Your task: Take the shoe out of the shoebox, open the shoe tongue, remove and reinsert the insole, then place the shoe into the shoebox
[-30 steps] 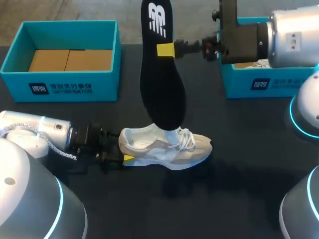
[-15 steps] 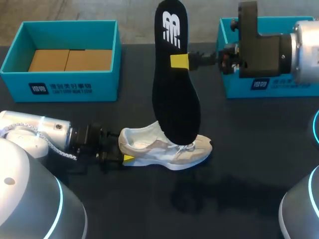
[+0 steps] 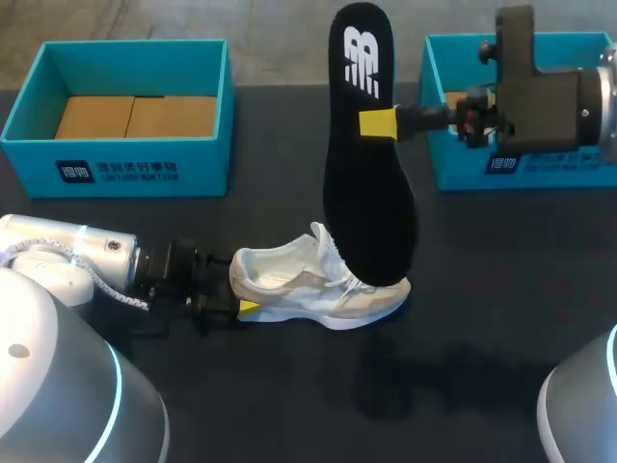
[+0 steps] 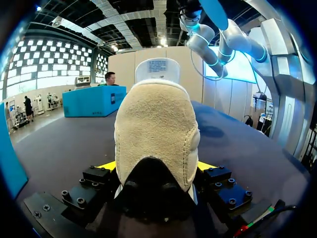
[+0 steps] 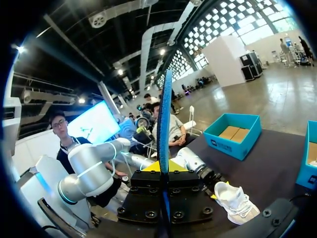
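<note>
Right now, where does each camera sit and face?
Head view: above and behind, looking down at the table; left gripper clamps the shoe by the heel, right gripper holds the insole.
Left wrist view: on that wrist, facing the heel between its fingers.
Right wrist view: on that wrist, facing the insole's edge between its fingers.
All three show the shoe.

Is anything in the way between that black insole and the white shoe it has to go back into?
Nothing visible. The insole, gripped in the right tool, hangs over the shoe, whose heel the left tool clamps.
</note>
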Robot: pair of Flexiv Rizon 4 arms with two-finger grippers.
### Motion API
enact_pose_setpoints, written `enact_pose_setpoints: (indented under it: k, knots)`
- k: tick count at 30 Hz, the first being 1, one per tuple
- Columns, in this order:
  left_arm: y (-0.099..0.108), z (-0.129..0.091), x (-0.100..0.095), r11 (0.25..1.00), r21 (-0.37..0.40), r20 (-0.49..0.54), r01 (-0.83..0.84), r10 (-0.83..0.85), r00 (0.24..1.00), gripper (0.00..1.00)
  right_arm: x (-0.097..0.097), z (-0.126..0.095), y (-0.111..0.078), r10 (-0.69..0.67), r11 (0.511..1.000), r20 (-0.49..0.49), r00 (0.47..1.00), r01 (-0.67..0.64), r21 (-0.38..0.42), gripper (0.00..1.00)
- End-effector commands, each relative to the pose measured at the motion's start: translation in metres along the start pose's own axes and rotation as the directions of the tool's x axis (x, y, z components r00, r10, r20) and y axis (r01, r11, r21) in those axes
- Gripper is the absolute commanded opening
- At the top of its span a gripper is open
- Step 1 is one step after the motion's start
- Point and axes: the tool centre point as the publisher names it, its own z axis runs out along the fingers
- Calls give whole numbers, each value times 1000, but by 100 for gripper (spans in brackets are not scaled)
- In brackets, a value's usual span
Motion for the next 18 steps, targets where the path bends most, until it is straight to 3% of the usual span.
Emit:
enact_pose_setpoints:
  k: [1,18]
  knots:
    - [2,1,2,1000,0,1,-1,1,1000,0,22,-16,-13,-3,999,13,1000,4,-49,0]
    - [2,1,2,1000,0,1,-1,1,1000,0,-10,-4,0,-15,1000,-33,999,15,-10,0]
